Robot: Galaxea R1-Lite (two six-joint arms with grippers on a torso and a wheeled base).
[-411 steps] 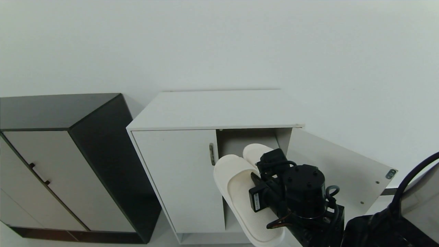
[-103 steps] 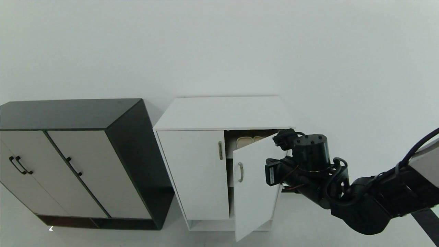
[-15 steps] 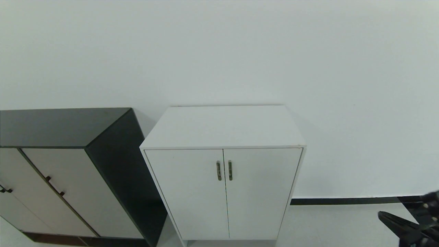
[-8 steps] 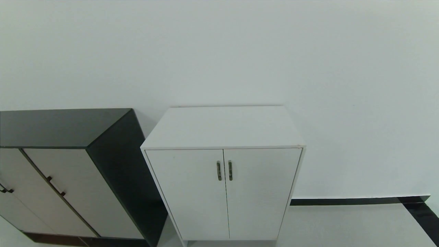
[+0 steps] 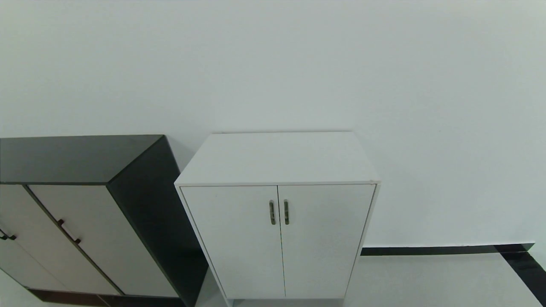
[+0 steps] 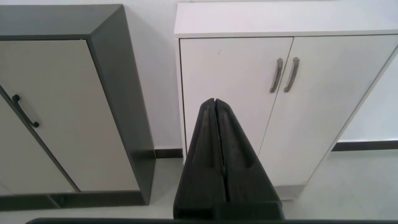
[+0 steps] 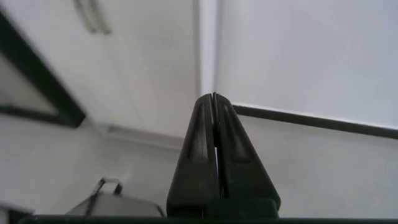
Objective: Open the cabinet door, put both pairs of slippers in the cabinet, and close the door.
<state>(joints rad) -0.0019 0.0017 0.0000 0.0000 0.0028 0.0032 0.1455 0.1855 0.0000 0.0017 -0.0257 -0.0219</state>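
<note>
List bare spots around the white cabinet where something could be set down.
The top of the white cabinet is bare, bordered by the wall behind and the dark cabinet on its left, whose top is bare too. The floor right of the white cabinet, up to the black baseboard, is open. Tight: the gap between the two cabinets.

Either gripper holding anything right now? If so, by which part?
Nothing is held. The left gripper and right gripper are both shut with nothing between the fingers, clear of the cabinet.
</note>
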